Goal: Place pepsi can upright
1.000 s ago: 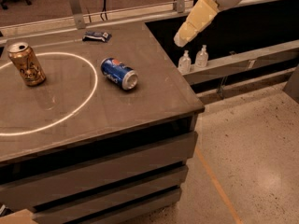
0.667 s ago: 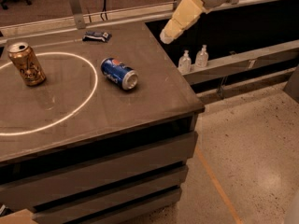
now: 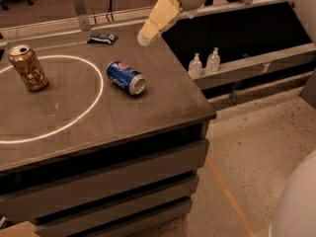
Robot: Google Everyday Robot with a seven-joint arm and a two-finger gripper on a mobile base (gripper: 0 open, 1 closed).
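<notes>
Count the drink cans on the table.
2. The pepsi can lies on its side by the white ring's right edge; the gold can stands upright at left. The hand hovers above the table's far edge.

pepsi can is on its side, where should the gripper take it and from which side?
Best guess: take the pepsi can mid-body, across its curved blue wall, coming down from above. It lies on its side with one silver end facing front-right, so both flanks are free. The gripper hangs behind it, not touching.

High view looks down across the table [image 3: 148, 113], tool [image 3: 144, 37] at upper middle.
</notes>
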